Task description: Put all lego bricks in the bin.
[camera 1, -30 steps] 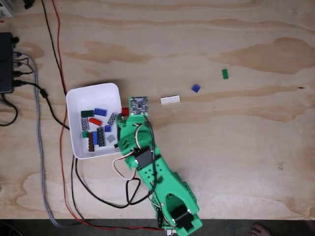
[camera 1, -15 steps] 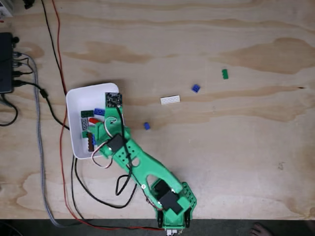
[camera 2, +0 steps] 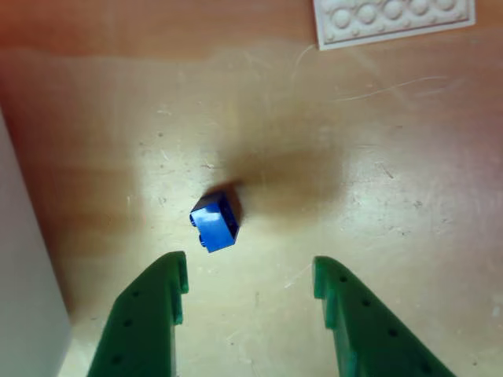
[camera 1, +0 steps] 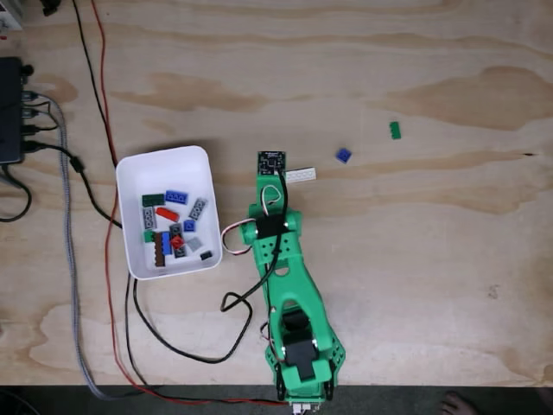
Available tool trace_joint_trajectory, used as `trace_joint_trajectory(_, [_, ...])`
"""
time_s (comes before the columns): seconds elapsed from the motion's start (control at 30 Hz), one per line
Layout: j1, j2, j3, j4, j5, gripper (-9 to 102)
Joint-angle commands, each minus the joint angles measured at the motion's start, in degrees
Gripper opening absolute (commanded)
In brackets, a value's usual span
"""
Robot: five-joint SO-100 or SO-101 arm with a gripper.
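In the other view my gripper [camera 2: 250, 267] is open, its two green fingers [camera 2: 149, 314] low over the wood. A small blue lego brick [camera 2: 214, 221] lies tilted on the table just ahead of the gap, nearer the left finger and touching neither. In the fixed view the green arm [camera 1: 275, 251] points up the picture and covers that brick. The white bin [camera 1: 164, 169] sits to its left and holds several lego bricks [camera 1: 176, 197], a red one [camera 1: 177, 243] among them. A white plate brick [camera 1: 302, 175], another blue brick [camera 1: 344, 156] and a green brick [camera 1: 395, 130] lie on the table.
The bin's white wall [camera 2: 23, 306] shows at the left edge of the other view, and the white plate brick [camera 2: 393, 20] at its top. Cables [camera 1: 73, 216] run down the table's left side from a black box [camera 1: 10, 112].
The arm swung left over the bin with a red brick, let it go there, then swung back right. It now covers the small blue brick beside the bin.
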Motion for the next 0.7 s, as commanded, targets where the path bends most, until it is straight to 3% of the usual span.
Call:
trace_joint_trajectory(0.0, [-0.35, -11.25, -8.35, -1.14, -4.39, 17])
trace_joint_trajectory(0.67, [-6.33, -13.62, -6.33, -3.96, -3.60, 12])
